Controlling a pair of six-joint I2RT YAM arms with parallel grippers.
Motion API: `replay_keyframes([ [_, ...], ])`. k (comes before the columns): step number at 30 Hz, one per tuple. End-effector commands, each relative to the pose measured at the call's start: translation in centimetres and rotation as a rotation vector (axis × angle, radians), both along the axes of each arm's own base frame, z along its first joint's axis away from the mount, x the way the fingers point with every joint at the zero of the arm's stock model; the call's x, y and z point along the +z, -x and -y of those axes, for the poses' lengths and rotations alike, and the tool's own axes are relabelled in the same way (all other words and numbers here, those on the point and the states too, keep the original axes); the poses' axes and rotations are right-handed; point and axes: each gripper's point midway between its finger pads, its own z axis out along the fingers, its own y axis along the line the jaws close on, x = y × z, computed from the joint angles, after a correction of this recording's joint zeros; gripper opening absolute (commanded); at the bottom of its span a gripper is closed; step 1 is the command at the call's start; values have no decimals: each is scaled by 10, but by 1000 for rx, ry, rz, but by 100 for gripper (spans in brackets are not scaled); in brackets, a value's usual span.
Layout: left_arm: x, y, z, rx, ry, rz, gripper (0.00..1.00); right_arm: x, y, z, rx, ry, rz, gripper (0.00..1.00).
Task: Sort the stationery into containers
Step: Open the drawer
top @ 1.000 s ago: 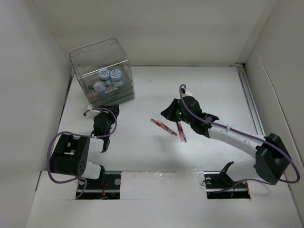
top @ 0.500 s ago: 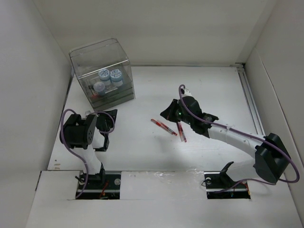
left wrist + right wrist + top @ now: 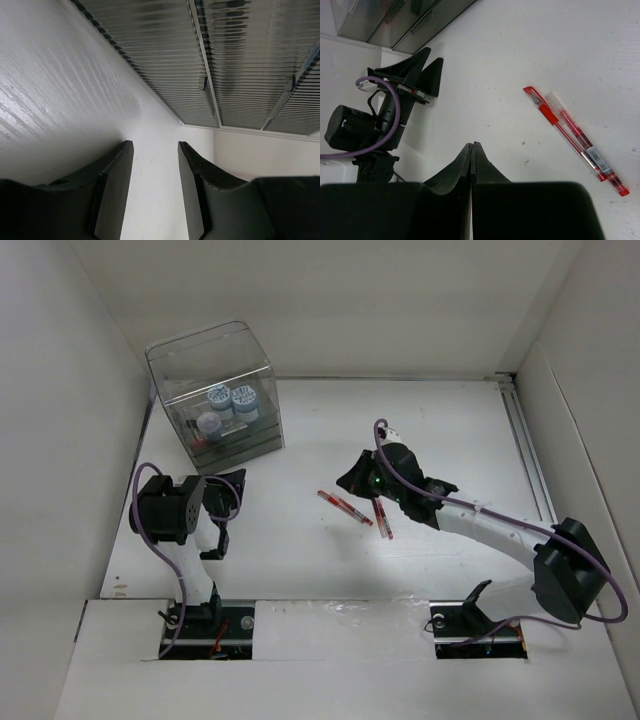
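The left arm (image 3: 165,510) has swung its big elbow up, away from the near left corner. The left gripper (image 3: 238,478) now points more to the right.

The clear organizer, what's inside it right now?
Through the clear organizer lid, two blue-white rolls stand side by side, with a paler round item beside them. The contents of the drawers are too blurred to tell.

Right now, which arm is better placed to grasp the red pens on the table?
Right: the right gripper, shut, hangs beside the red pens; the left gripper, open, faces the organizer, farther away.
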Motion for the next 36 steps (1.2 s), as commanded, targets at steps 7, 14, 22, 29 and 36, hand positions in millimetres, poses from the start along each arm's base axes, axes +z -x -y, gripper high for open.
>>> replay_keyframes([
  [7, 111, -12, -14, 48, -35, 443, 40, 11, -4, -6, 24, -28, 33, 2],
  [14, 126, -23, -25, 70, -41, 480, 41, 11, -3, -7, 32, -31, 30, 2],
  [22, 126, -29, -24, 42, -15, 500, 52, 11, -3, -7, 32, -31, 30, 21],
  [29, 139, -34, -22, 29, -25, 523, 41, 15, -1, -8, 44, -34, 40, 23],
  [36, 147, -32, -20, 20, -16, 543, 27, 11, -2, -8, 44, -28, 33, 22],
])
